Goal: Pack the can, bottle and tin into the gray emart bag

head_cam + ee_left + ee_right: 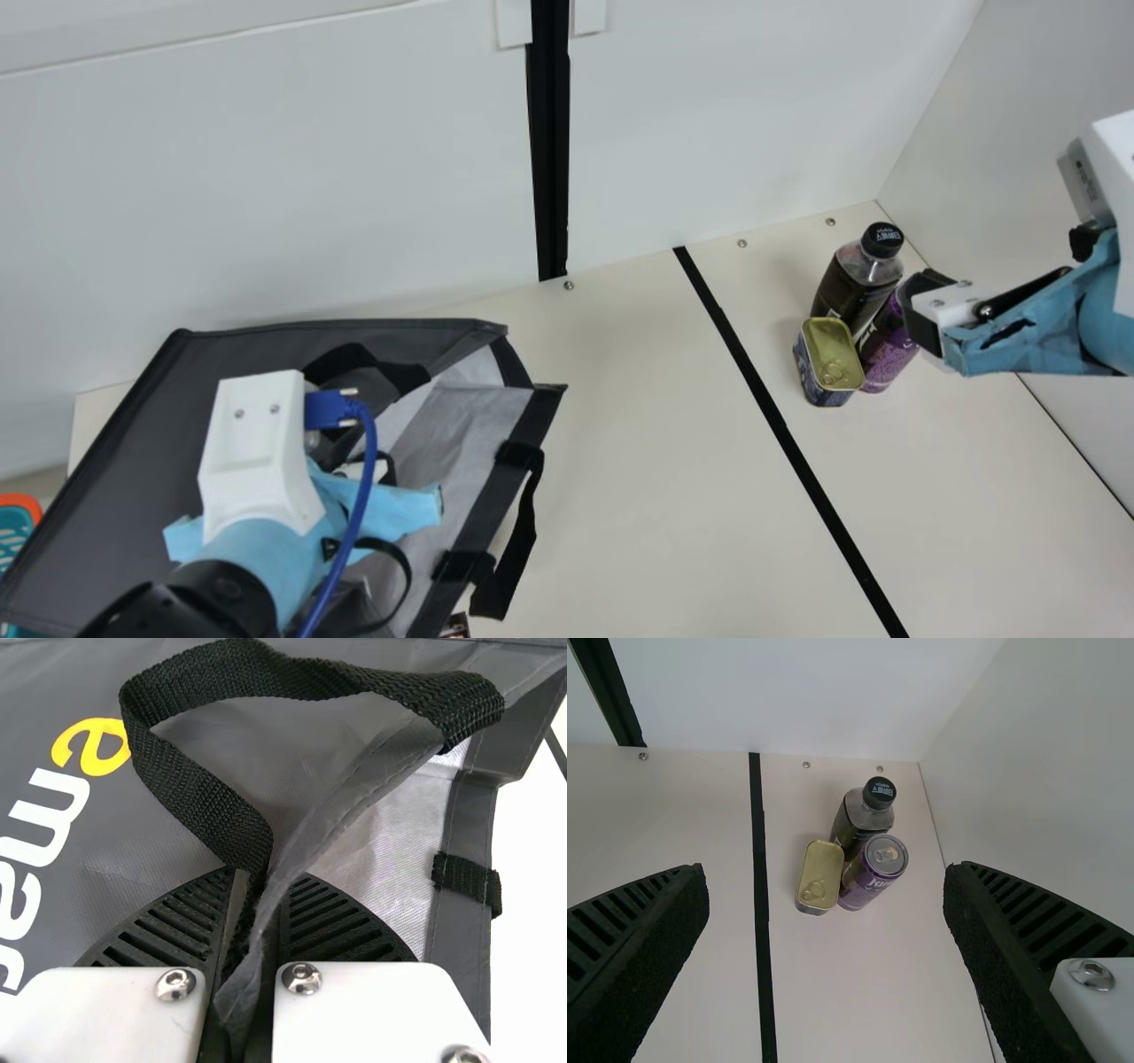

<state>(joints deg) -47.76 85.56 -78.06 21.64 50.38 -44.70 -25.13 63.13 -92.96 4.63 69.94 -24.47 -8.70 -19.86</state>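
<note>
Over the gray bag (106, 461), lying at the left with its silvery lining (478, 416) showing, is my left gripper (266, 461). In the left wrist view the left gripper (257, 939) is shut on the bag's rim (319, 837) beside the black strap handle (190, 771). At the right, my right gripper (921, 306) hangs above the purple can (889, 354); the dark bottle (842, 288) and gold-lidded tin (831, 354) stand close by. The right wrist view has the right gripper (826, 877) open, with the bottle (855, 819), can (873, 873) and tin (819, 875) beyond its fingers.
A black line (780, 421) crosses the table between bag and items. White walls (709, 115) border the back and right. An orange and teal container (16, 523) shows at the left edge, and a small dark item (455, 625) below the bag.
</note>
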